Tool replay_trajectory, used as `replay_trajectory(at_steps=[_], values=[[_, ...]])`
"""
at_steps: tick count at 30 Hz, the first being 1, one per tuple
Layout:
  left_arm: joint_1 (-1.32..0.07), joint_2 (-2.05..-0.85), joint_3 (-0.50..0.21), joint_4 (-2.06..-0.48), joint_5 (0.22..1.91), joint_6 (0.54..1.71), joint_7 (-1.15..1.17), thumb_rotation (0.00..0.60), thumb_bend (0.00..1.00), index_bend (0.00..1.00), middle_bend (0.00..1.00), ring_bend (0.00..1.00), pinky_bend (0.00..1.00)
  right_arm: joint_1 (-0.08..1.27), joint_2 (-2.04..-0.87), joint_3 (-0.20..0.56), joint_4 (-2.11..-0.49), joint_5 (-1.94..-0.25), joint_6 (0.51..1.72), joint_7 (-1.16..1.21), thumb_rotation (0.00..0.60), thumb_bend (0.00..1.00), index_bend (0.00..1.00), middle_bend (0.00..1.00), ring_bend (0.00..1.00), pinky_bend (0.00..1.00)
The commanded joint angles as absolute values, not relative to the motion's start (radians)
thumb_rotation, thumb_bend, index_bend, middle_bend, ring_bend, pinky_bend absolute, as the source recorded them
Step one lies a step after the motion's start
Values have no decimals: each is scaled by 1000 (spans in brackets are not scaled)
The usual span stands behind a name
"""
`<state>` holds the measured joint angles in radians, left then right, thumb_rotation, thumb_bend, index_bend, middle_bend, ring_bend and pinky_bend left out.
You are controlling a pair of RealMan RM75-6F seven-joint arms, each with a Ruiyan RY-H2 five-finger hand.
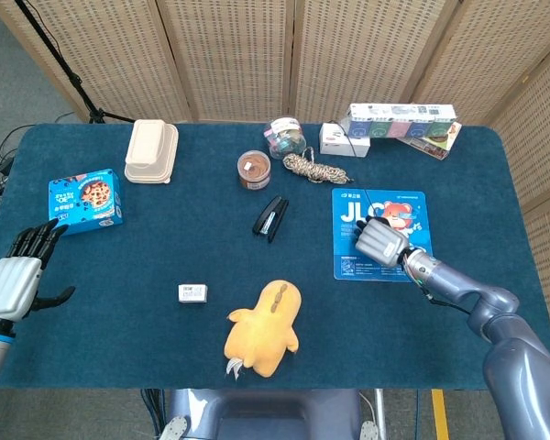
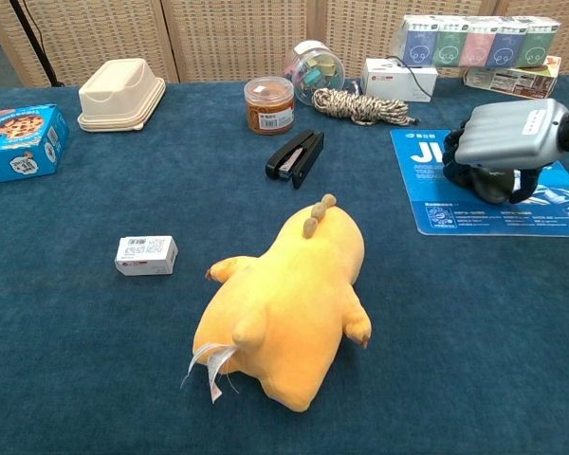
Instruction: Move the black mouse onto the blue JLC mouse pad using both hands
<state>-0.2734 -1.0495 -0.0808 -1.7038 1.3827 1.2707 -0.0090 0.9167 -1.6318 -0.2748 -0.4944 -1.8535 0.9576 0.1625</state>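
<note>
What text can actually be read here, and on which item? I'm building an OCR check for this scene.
"JL", the rest hidden by the right hand: blue mouse pad.
Smaller print on the pad: too small to read.
Labels on the blue box, small white box, jar and row of cartons: blurred.

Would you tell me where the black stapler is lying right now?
In the head view the black stapler lies mid-table, just below the brown-lidded jar and left of the blue mouse pad.
</note>
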Motion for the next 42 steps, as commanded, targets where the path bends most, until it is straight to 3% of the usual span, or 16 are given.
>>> replay_trajectory(at_steps=[1, 4, 7, 15, 25, 27, 28, 31, 36, 42], values=[[-274, -1051, -80, -1706, 1384, 1269, -11, 600, 197, 0, 0, 0, 3, 921, -1622, -272, -510, -1847, 931, 153, 600, 392, 287, 268, 149, 318], [-275, -1049, -80, -1705, 1384, 1266, -12, 600, 193, 0, 0, 0, 2, 920, -1614, -262, -533, -1833, 911, 133, 600, 363, 147, 152, 51, 270], [-275, -1048, -80, -1705, 1383, 1265, -13, 600, 193, 0, 0, 0, 0, 919, -1606, -257, -552, -1827, 906, 118, 600, 357, 97, 85, 13, 255], [-276, -1045, -78, -1703, 1384, 1262, -8, 600, 191, 0, 0, 0, 0, 924, -1547, -242, -652, -1824, 929, 70, 600, 352, 70, 41, 0, 254], [-268, -1049, -69, -1705, 1394, 1274, 4, 600, 192, 0, 0, 0, 0, 883, -1333, -180, -1008, -1774, 1029, -112, 600, 338, 52, 0, 0, 244], [-258, -1052, -68, -1705, 1395, 1293, 13, 600, 191, 0, 0, 0, 0, 838, -1282, -158, -1098, -1734, 1072, -155, 600, 284, 33, 0, 0, 205], [-248, -1058, -68, -1704, 1393, 1313, 27, 600, 191, 0, 0, 0, 0, 809, -1248, -148, -1162, -1690, 1070, -182, 600, 177, 16, 0, 0, 151], [-214, -1086, -71, -1694, 1386, 1386, 92, 600, 178, 0, 0, 0, 0, 740, -1157, -123, -1353, -1562, 1055, -254, 600, 0, 0, 0, 0, 18], [-162, -1129, -62, -1675, 1385, 1471, 136, 600, 137, 0, 0, 0, 0, 583, -1128, -89, -1484, -1469, 1243, -287, 600, 0, 0, 0, 0, 0], [-122, -1143, -47, -1635, 1371, 1481, 66, 600, 136, 0, 0, 0, 0, 418, -1168, -75, -1481, -1463, 1452, -228, 600, 0, 0, 0, 0, 0]])
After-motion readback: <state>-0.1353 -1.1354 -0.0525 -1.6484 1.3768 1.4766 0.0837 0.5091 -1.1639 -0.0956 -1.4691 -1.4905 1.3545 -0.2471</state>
